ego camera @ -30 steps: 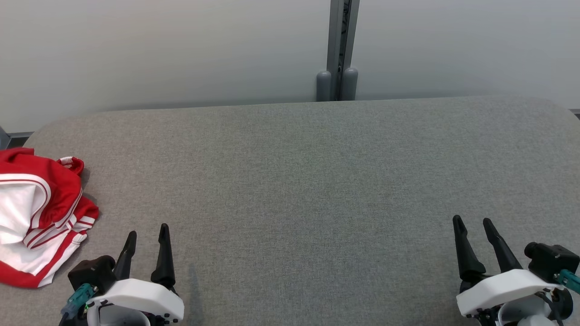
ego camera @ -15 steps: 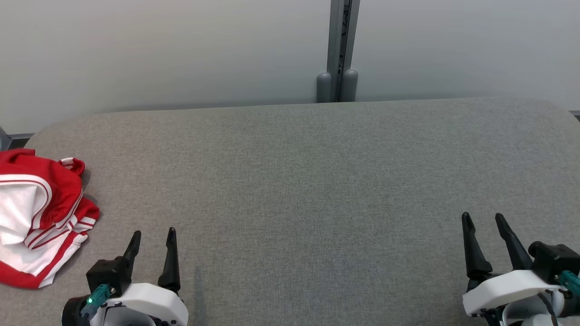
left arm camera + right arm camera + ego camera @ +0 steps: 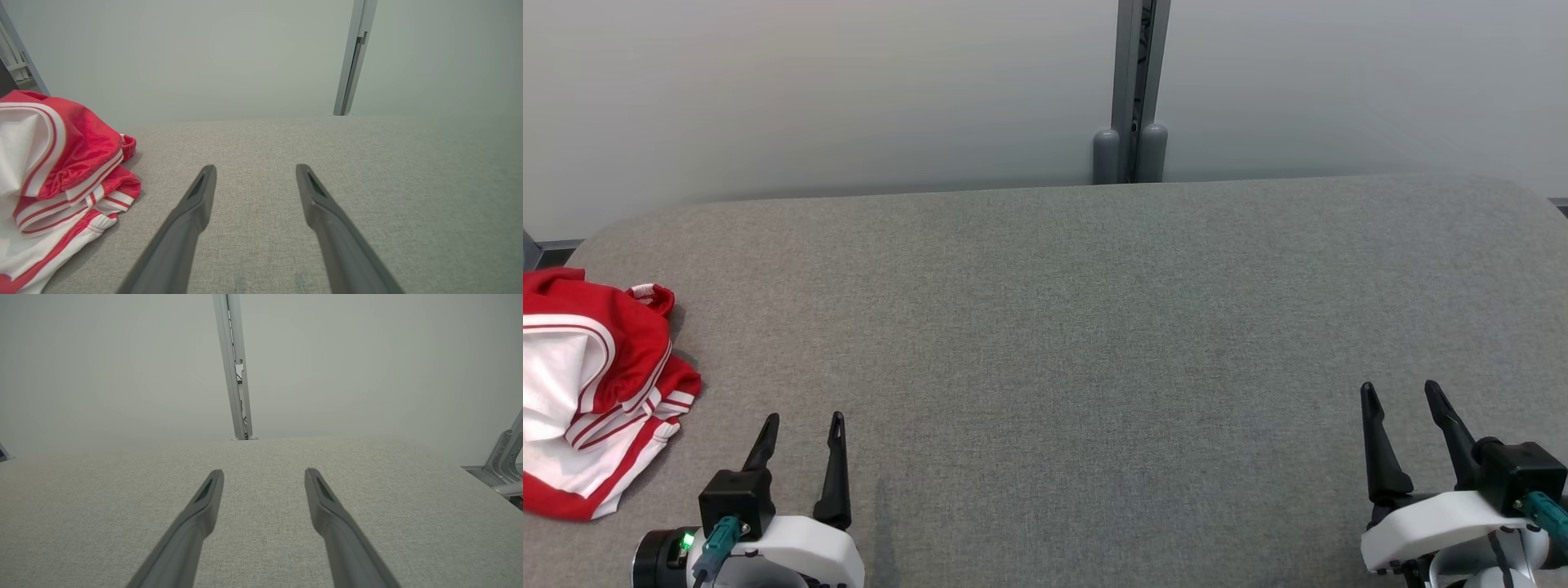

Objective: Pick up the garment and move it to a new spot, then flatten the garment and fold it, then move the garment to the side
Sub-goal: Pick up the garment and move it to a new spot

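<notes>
1. The left tool (image 3: 805, 418) sits at the lower left of the head view. Its two dark fingers (image 3: 184, 228) point up the view and stand apart. Nothing is between them, and its wrist camera shows only grey fabric in the gap.
2. Same deal for the right tool (image 3: 1399, 388) at the lower right: fingers spread and nothing held, with plain fabric showing in the gap.
3. Both tools are over the near part of the bench (image 3: 1054, 310), well apart from each other. Neither one is resting on the surface; both are hanging above it.
4. The garment (image 3: 596, 392) is a crumpled red and white heap with striped trim. It lies on the left end of the bench and is partly cut off by the left edge of the head view. It's near the left tool, off to that tool's left, and not touching it. It's bunched up, not laid flat or folded.
5. The bench itself is covered in grey woven fabric and has rounded far corners.
6. Behind the bench is a pale wall (image 3: 809, 90) with a grey post (image 3: 1134, 82) running up it, roughly behind the bench's middle. The right wrist view also catches a bit of metal frame (image 3: 504, 457) past the right end of the bench.
</notes>
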